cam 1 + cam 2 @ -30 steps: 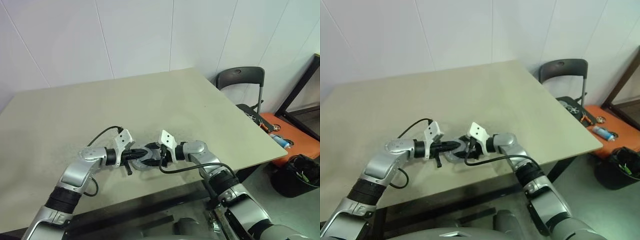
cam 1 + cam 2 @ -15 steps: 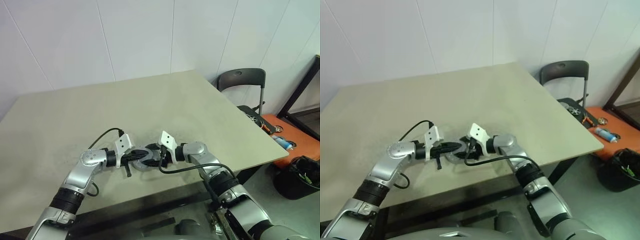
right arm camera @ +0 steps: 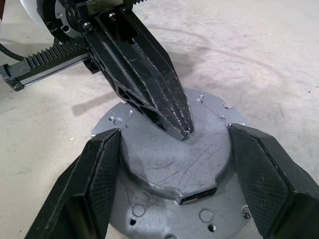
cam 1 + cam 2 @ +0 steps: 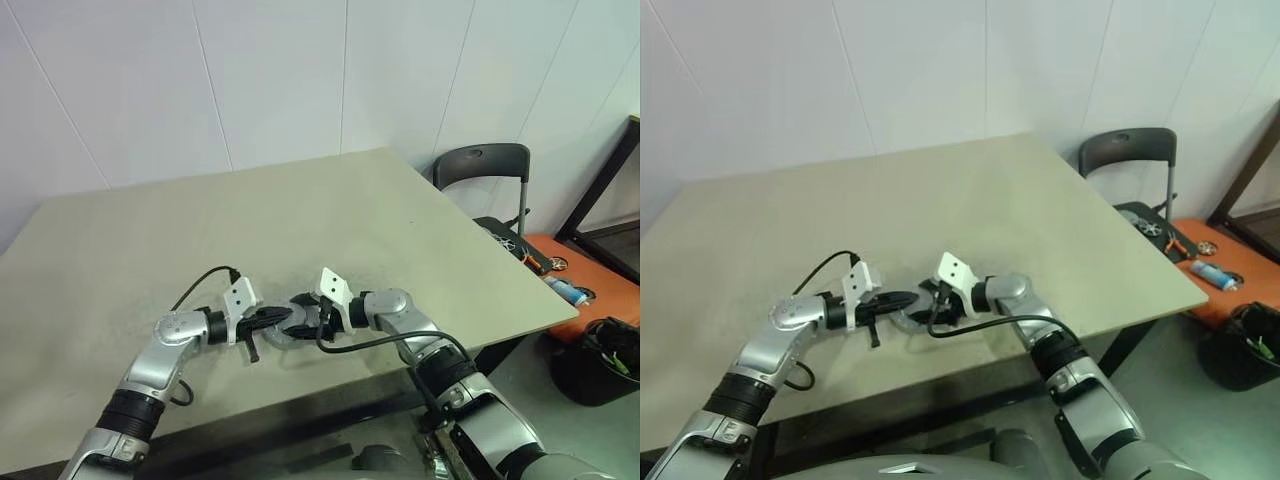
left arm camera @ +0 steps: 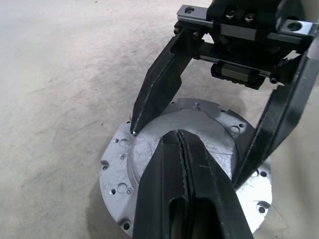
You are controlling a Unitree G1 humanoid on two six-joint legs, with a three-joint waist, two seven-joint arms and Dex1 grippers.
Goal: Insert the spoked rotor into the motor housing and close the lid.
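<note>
The lid [image 3: 169,162], a scratched grey-silver disc with a raised centre and a holed flange, lies flat on the table [image 4: 200,230] near its front edge. My left gripper [image 5: 179,134] is shut, its joined tips resting on top of the lid's raised centre. My right gripper [image 3: 174,134] comes from the opposite side, with one finger against each side of that raised centre. In the eye views both grippers meet over the lid [image 4: 290,335]. The spoked rotor and the motor housing are hidden.
A dark chair [image 4: 480,165] stands past the table's right corner. On the floor to the right lie an orange case [image 4: 590,290] with tools and a black bin [image 4: 605,360]. The table's front edge runs just behind my wrists.
My left gripper has sunk slightly towards the lid, still shut. The right gripper has kept its place on the lid. The head camera has tilted a little.
</note>
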